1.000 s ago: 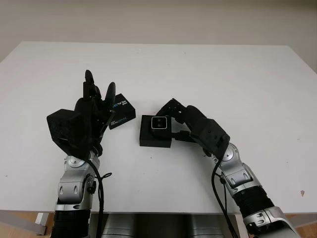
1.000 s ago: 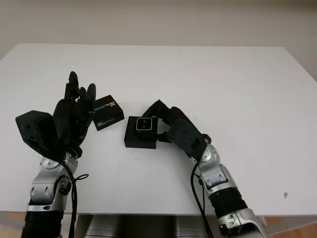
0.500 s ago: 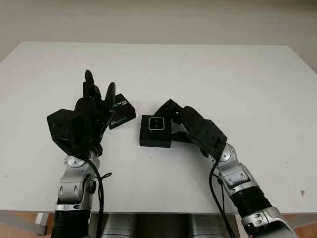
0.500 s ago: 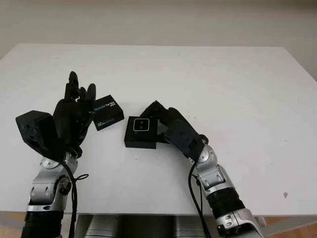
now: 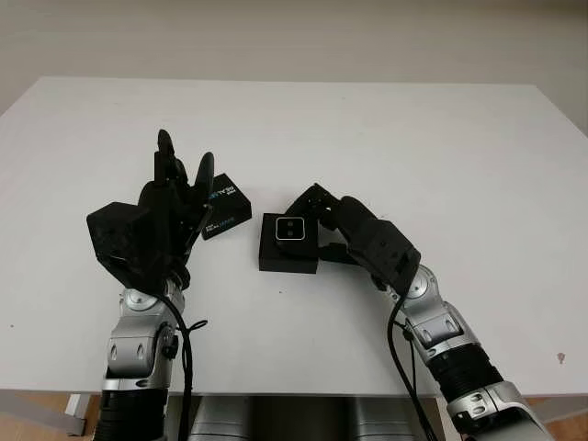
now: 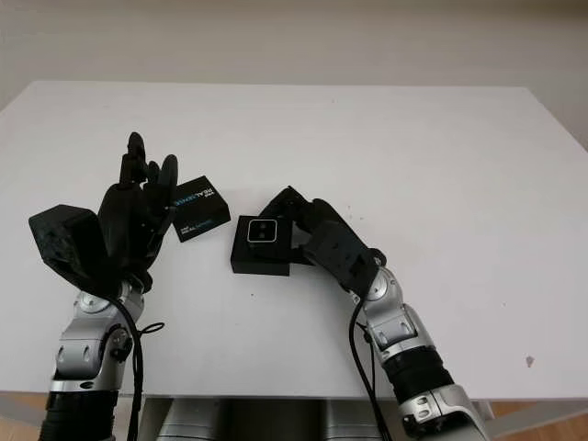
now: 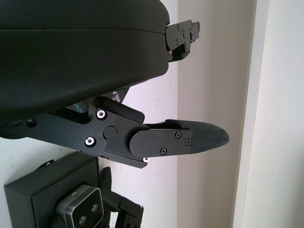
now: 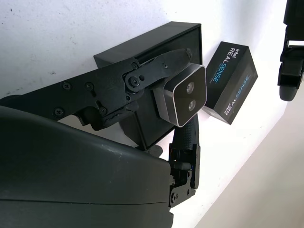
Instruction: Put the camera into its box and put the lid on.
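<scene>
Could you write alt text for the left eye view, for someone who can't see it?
The robot's right hand grips a small silver-rimmed camera over an open black box in the middle of a white table. Beside the box lies its printed lid. The left hand is open, raised next to the lid.

Even, soft light falls from above, and the white table (image 5: 367,138) looks bright with only faint shadows beneath the arms. In the wrist views, the table glares nearly white and the nearest black shell blurs.
</scene>
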{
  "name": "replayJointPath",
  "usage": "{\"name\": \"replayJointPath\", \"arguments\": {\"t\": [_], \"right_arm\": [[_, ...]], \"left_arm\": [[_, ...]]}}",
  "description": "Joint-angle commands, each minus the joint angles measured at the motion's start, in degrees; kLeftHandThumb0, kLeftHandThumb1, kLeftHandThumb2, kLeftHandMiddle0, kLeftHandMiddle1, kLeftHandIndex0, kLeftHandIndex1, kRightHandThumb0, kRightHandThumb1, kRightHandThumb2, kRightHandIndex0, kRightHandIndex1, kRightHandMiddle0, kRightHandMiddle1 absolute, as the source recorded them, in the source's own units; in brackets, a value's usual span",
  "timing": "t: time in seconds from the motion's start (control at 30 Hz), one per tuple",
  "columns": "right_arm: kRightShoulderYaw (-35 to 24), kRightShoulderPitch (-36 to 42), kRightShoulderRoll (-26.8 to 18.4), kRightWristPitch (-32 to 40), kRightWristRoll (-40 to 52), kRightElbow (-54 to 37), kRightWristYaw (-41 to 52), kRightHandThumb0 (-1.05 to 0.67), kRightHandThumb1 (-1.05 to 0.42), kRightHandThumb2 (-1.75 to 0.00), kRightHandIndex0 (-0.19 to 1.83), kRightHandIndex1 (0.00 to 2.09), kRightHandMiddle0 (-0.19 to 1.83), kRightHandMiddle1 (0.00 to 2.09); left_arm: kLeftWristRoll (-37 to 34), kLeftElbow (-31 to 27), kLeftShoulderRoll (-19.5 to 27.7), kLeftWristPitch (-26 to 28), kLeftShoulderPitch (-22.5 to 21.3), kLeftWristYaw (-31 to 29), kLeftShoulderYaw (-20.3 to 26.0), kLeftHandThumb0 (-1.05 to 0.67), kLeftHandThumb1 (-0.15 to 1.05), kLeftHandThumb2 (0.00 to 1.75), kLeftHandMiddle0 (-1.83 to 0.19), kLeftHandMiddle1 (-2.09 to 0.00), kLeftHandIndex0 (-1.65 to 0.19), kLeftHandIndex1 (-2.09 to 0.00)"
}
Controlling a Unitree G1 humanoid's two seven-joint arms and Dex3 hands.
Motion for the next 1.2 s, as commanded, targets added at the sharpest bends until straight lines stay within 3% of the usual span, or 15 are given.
{"name": "replayJointPath", "arguments": {"t": [0.0,1.17], "right_arm": [[-0.15,-1.10,0.20,-0.37,0.01,0.57,-0.29,-0.41,-1.00,-0.05,0.35,0.05,0.25,1.76],[1.14,-0.31,-1.15,3.71,-2.60,-1.82,1.07,-0.43,-0.99,-0.05,0.34,0.05,0.24,1.68]], "left_arm": [[0.10,-0.56,0.17,-0.62,0.28,-0.02,0.10,-0.71,1.05,0.42,0.19,0.00,0.19,0.00],[0.12,-1.53,0.35,0.04,0.64,-0.06,0.02,-0.72,1.05,0.41,0.19,0.00,0.19,0.00]]}}
